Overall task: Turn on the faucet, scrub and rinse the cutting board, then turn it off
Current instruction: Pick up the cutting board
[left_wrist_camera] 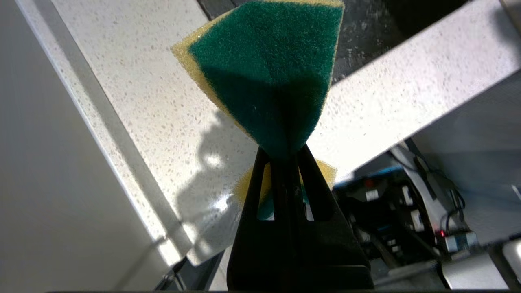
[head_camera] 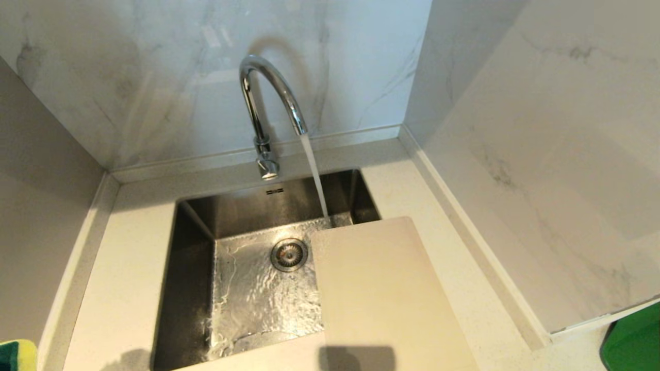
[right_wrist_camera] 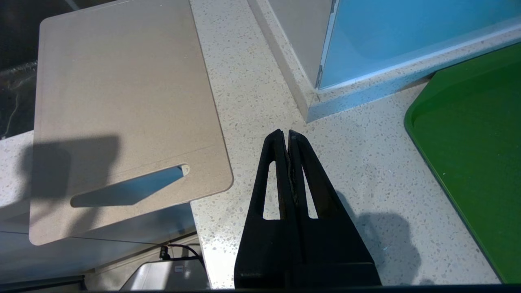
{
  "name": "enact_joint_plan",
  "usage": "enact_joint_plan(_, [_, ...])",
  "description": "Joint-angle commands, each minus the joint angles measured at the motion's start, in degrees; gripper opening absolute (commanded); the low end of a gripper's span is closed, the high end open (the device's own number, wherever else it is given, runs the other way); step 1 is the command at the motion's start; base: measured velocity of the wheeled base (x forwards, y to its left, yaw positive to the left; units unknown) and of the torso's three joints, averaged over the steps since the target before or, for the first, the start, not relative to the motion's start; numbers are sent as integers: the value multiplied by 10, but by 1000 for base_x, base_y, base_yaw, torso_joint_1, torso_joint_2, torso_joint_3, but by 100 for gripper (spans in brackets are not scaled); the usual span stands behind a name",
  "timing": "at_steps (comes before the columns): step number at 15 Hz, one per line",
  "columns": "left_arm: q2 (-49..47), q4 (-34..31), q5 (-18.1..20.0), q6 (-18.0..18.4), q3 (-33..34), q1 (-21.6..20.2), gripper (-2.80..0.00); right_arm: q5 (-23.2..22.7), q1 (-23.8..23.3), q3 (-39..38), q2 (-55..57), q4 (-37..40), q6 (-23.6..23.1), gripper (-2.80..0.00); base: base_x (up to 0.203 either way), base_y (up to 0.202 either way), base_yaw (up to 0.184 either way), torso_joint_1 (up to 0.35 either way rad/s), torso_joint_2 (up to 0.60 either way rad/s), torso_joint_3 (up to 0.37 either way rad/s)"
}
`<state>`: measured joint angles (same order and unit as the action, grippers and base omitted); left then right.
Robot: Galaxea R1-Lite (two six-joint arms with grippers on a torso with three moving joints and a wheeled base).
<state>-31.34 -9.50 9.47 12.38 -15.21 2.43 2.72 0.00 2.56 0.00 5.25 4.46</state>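
Left gripper (left_wrist_camera: pixel 285 156) clamps the sponge (left_wrist_camera: pixel 268 69); only the head view shows the faucet (head_camera: pixel 268 98) running. Right gripper (right_wrist_camera: pixel 288 136) closed, empty, cutting board (right_wrist_camera: pixel 122 93) beside it.

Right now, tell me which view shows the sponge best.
The left wrist view: the sponge is in its upper middle, pinched in the left gripper. The head view catches only a corner at its lower left edge; the right wrist view shows none.

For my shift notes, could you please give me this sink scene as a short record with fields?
faucet: running, stream falls into the sink
cutting board: dry-looking, lying across the sink's right edge and the counter
left claw: shut on the sponge, above the counter
right claw: shut, empty, above the counter beside the board
green tray: on the counter, far right
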Motion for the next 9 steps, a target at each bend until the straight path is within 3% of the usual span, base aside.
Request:
enact_joint_plan(1, [31,93,-3,-21,67,-1,-280,0,0,0,0,0,0,-280,0,0,0,0,0,0])
enact_joint_plan(5, [93,161,-6,-48,141,-2,-280,0,0,0,0,0,0,-280,0,0,0,0,0,0])
enact_joint_plan(9, [153,108,-62,-66,150,11,-280,0,0,0,0,0,0,-280,0,0,0,0,0,0])
